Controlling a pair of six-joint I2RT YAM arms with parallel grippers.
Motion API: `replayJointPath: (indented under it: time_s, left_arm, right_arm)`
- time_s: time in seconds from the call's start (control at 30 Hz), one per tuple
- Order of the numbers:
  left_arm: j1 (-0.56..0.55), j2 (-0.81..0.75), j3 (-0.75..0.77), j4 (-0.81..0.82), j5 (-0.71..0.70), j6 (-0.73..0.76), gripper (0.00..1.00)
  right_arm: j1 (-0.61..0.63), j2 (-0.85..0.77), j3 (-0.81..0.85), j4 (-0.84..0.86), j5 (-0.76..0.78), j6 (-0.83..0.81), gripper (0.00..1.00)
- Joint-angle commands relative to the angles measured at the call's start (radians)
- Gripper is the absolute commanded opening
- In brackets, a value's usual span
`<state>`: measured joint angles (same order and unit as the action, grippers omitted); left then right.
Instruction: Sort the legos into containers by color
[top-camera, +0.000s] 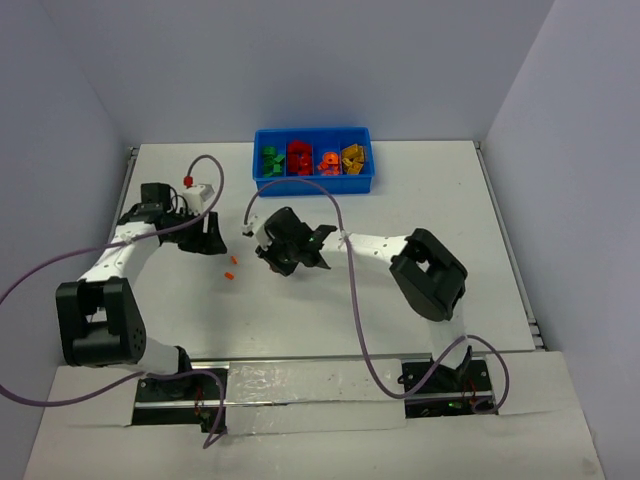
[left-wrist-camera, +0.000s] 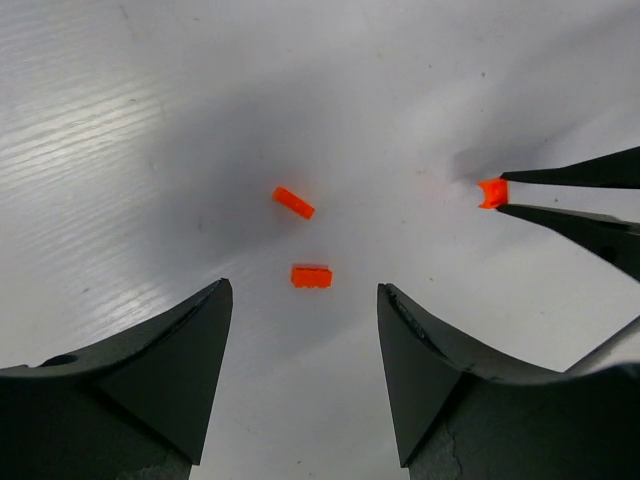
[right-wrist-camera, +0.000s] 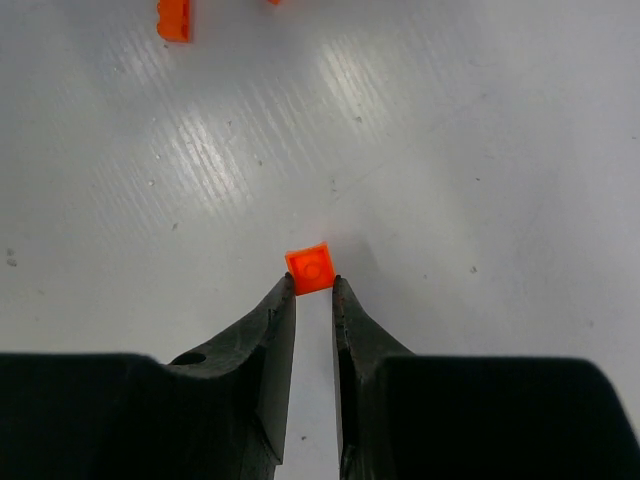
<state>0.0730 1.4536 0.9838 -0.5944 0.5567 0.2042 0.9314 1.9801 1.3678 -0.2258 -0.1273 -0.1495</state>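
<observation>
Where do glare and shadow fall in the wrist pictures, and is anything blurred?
Left wrist: soft shadow on the table around the loose legos, streaked glare at left. Right wrist: streaked glare above the lego in the tool; nothing blurred, tool body dark.

The left arm (top-camera: 125, 250) reaches forward, its left gripper (left-wrist-camera: 305, 292) spread wide and aimed down; the right arm (top-camera: 375, 245) folds inward. The right gripper (right-wrist-camera: 314, 282) is nearly closed; its tips pinch an orange lego (right-wrist-camera: 310, 267).

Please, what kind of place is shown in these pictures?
Probably a robot test bench in a laboratory. Two robot arms are bolted to a white table, plain grey walls close it on three sides, and purple cables run loose. The right gripper pinches an orange lego.
</observation>
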Motion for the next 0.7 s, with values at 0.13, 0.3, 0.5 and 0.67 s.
replayJointPath:
  time_s: [0.13, 0.3, 0.5, 0.67]
  left_arm:
    - [-0.164, 0.007, -0.031, 0.111, -0.207, -0.069, 0.68]
    - [-0.2, 0.056, -0.015, 0.107, -0.207, 0.024, 0.66]
    - [-0.2, 0.156, 0.059, 0.041, -0.179, 0.214, 0.62]
    - [-0.205, 0.204, 0.096, 0.027, -0.17, 0.294, 0.6]
  right_arm:
    - [-0.073, -0.175, -0.072, 0.007, -0.023, 0.018, 0.0]
    - [-0.144, -0.25, -0.112, -0.013, -0.039, 0.024, 0.0]
    - [-0.211, -0.319, -0.139, -0.042, -0.055, 0.022, 0.0]
    - [-0.245, -0.349, -0.156, -0.056, -0.06, 0.025, 0.0]
